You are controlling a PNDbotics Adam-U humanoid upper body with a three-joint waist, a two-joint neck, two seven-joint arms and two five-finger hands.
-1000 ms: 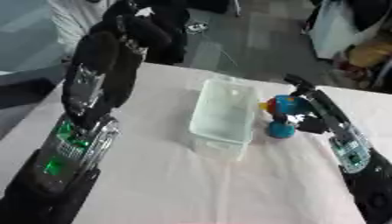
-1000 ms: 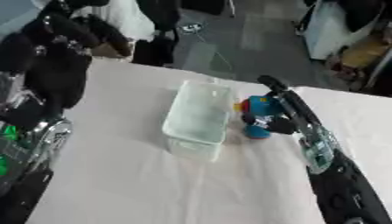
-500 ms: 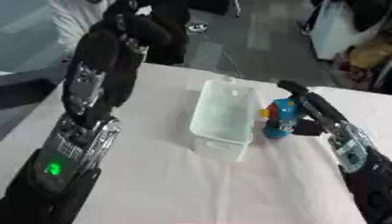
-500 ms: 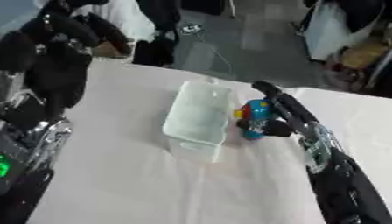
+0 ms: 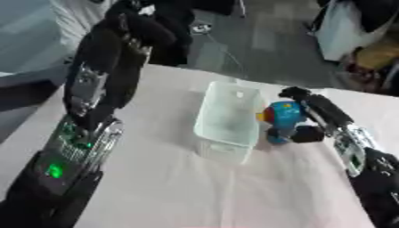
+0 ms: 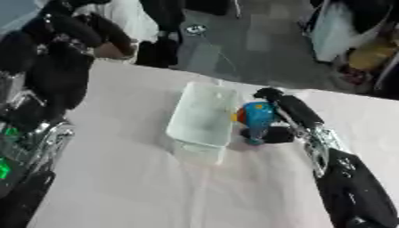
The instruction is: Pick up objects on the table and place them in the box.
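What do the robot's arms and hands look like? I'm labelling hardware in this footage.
Both arms are mostly black. The left arm has a silver metallic forearm section with small green lights glowing inside, and its left hand is black. The right arm is black with a silver section near the wrist, ending in a black right hand with slim black fingers.

pale pinkish table [image 5: 179, 187] w/ plain cloth-like top, clear plastic box [image 5: 227, 120] sitting mid-table, small blue toy [image 5: 282, 120] just beside its right side
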